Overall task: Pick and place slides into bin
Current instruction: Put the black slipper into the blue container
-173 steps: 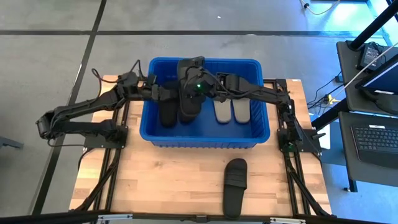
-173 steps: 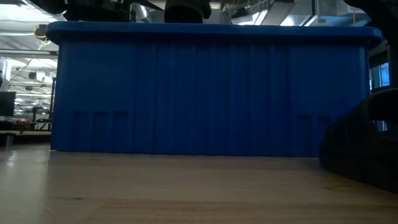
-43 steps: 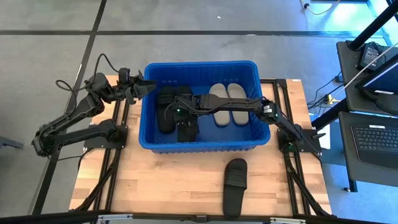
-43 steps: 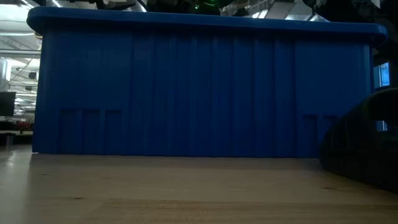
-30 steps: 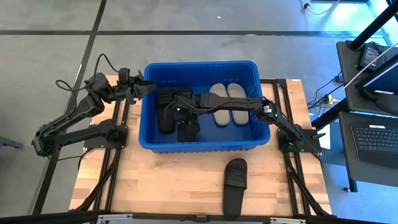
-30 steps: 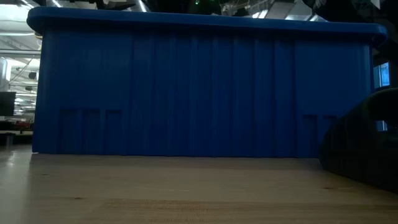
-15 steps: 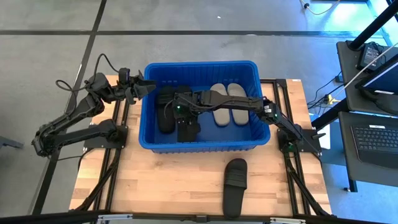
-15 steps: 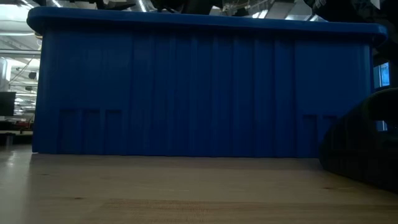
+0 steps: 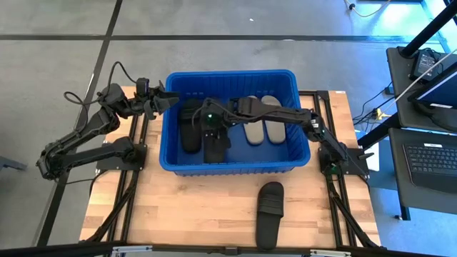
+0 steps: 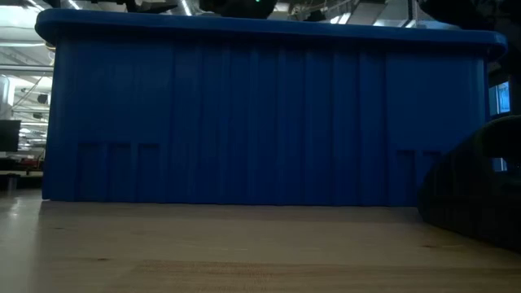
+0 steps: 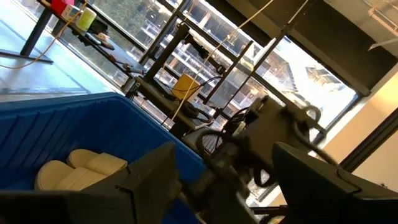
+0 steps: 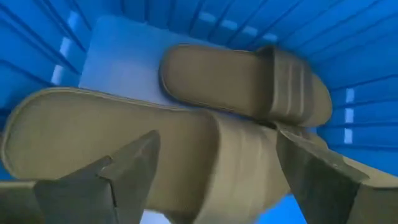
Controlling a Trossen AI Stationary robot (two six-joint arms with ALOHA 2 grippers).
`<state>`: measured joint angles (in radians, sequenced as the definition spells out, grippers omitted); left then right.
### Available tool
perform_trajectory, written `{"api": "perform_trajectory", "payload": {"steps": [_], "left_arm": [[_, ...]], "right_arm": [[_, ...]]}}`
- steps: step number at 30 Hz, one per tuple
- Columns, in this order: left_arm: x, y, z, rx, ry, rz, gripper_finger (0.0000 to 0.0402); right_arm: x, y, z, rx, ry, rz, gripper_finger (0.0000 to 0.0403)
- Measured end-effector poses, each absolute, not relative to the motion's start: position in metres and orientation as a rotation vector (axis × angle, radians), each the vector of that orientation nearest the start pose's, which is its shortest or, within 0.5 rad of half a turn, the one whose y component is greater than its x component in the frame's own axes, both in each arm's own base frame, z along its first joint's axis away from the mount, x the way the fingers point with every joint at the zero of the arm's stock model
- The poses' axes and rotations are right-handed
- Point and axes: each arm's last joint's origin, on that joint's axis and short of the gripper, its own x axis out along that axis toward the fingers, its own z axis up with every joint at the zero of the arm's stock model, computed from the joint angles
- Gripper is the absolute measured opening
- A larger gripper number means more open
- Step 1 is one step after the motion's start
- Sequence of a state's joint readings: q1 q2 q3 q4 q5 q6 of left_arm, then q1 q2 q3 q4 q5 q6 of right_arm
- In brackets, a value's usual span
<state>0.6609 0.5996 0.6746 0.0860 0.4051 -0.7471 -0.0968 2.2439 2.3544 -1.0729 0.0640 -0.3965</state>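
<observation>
Inside the blue bin [image 9: 295,158], at about 12 o'clock on the table [image 9: 200,203], lie the slides: black ones [image 9: 190,128] on the left, two pale ones [image 9: 265,121] on the right. One more black slide [image 9: 270,213] sits on the wood at 5 o'clock, well apart from the bin. Right gripper [image 9: 209,121] hangs over the black pair w/ fingers [image 12: 127,165] spread wide, holding nothing. Left gripper [image 9: 163,101] waits at 10 o'clock, just beside the bin's rim, fingers [image 11: 149,174] apart & empty.
</observation>
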Motion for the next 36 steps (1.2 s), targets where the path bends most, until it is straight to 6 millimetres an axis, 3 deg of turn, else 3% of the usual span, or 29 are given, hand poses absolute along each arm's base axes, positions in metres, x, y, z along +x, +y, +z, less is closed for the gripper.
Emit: {"api": "perform_trajectory", "payload": {"steps": [7, 12, 17, 31, 36], "left_arm": [[0.114, 0.074, 0.345, -0.663, -0.221, 0.192, 0.0261], [0.114, 0.074, 0.344, -0.672, -0.206, 0.195, 0.0261], [0.114, 0.074, 0.342, -0.683, -0.191, 0.206, 0.0261], [0.114, 0.074, 0.341, -0.61, -0.178, 0.22, 0.0261], [0.114, 0.074, 0.34, -0.614, -0.172, 0.223, 0.0261]], "right_arm": [[0.448, -0.086, 0.333, -0.288, 1.054, -0.002, 0.032], [0.429, -0.101, 0.33, -0.132, 1.127, 0.223, 0.032], [0.426, -0.093, 0.328, -0.023, 1.083, 0.432, 0.032], [0.455, -0.05, 0.335, -0.17, 0.868, 0.505, 0.032], [0.461, -0.046, 0.318, -0.176, 0.869, 0.515, 0.032]]}}
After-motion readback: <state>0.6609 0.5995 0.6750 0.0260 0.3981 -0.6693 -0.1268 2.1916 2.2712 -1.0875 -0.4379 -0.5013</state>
